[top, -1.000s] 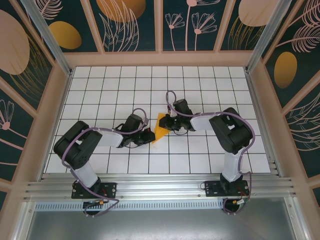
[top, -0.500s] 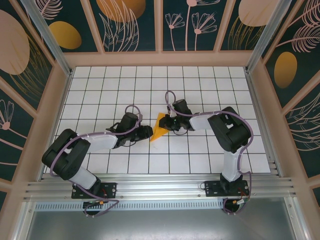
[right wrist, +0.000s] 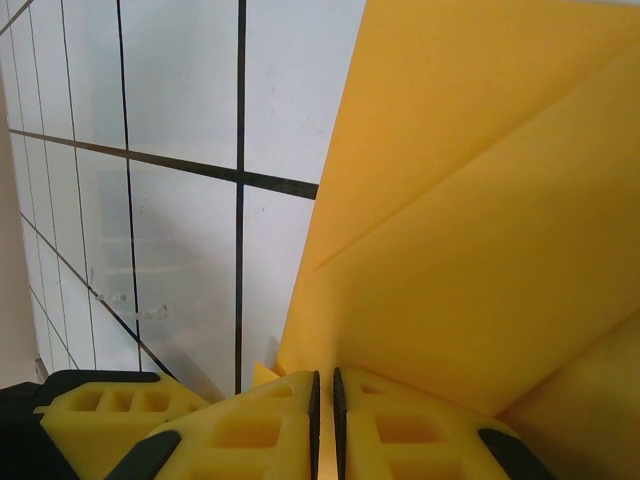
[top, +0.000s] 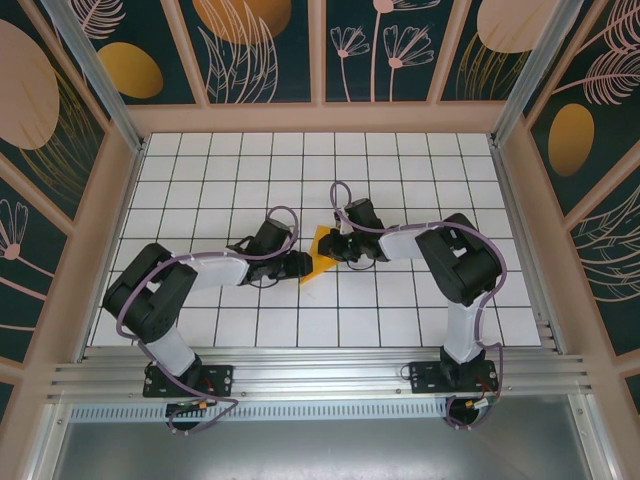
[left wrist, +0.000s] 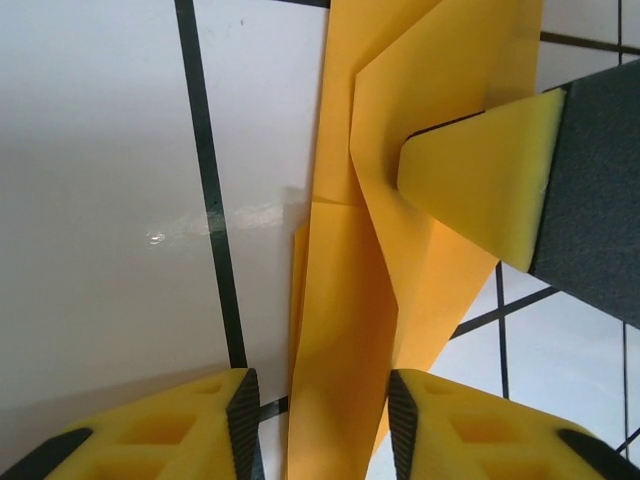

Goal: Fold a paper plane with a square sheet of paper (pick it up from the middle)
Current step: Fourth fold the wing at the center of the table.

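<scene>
Compared with a second ago, the left arm has drawn its elbow in and carried its wrist farther and rightward. The left gripper (top: 300,266) now sits hard against the near-left edge of the folded orange-yellow paper sheet (top: 319,258). The right arm and the paper lie as they did.

The paper rests near the middle of the white grid-tiled table (top: 200,180), between the two claws. In the left wrist view the left claw's jaws stand partly apart, astride a raised fold of the paper. Its right pad (left wrist: 410,425) is perhaps just brushing the fold, though I cannot be sure. The right gripper (right wrist: 322,420) is pinched almost fully closed on the sheet's far-right edge, with one yellow pad lying on top of the paper.
</scene>
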